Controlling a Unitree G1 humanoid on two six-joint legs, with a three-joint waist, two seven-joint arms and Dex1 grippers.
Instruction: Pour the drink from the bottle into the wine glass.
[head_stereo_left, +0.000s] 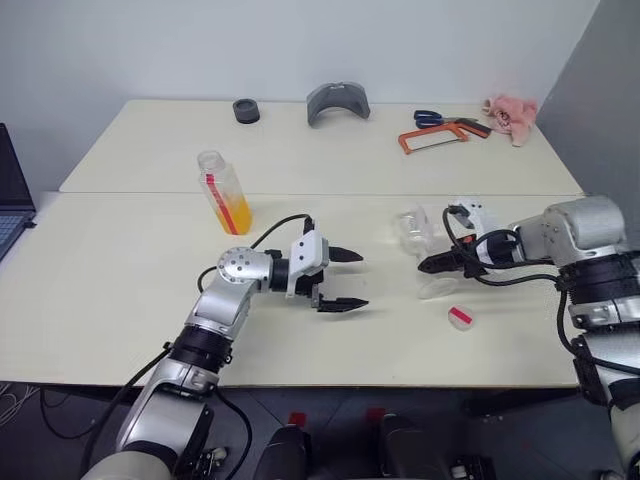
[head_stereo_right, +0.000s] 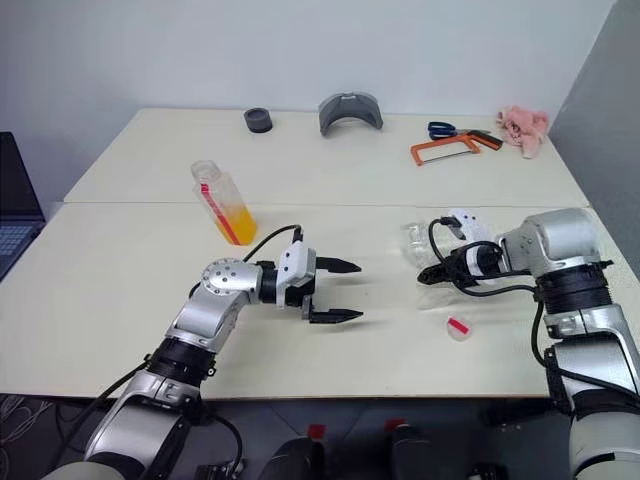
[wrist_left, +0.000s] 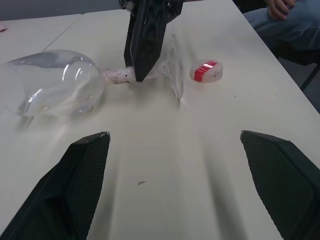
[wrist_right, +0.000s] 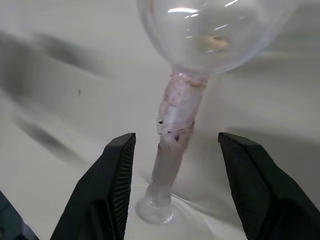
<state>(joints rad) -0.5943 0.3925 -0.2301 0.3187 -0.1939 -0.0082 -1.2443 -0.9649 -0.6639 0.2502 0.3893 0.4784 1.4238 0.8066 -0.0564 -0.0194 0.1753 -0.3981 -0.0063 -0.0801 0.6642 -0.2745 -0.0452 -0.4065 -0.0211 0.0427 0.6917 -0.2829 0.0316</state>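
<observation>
The wine glass (wrist_left: 55, 82) lies on its side on the table (head_stereo_left: 120, 290), its stem between the parted, non-touching fingers of the right gripper (wrist_right: 175, 190), while the left gripper (head_stereo_left: 345, 280) gapes wide and empty, the uncapped bottle (head_stereo_left: 225, 193) upright at its 10 o'clock, the cap (head_stereo_left: 460, 316) at the glass's 5 o'clock.

Cream table (head_stereo_left: 120, 290) under tipped wine glass (head_stereo_left: 412, 232)

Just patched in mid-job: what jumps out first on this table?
The wine glass lies on its side on the near table, and the open right gripper straddles its stem without clamping it. The bottle, uncapped and part full of the drink, stands behind the open left gripper; its cap lies near the glass.
</observation>
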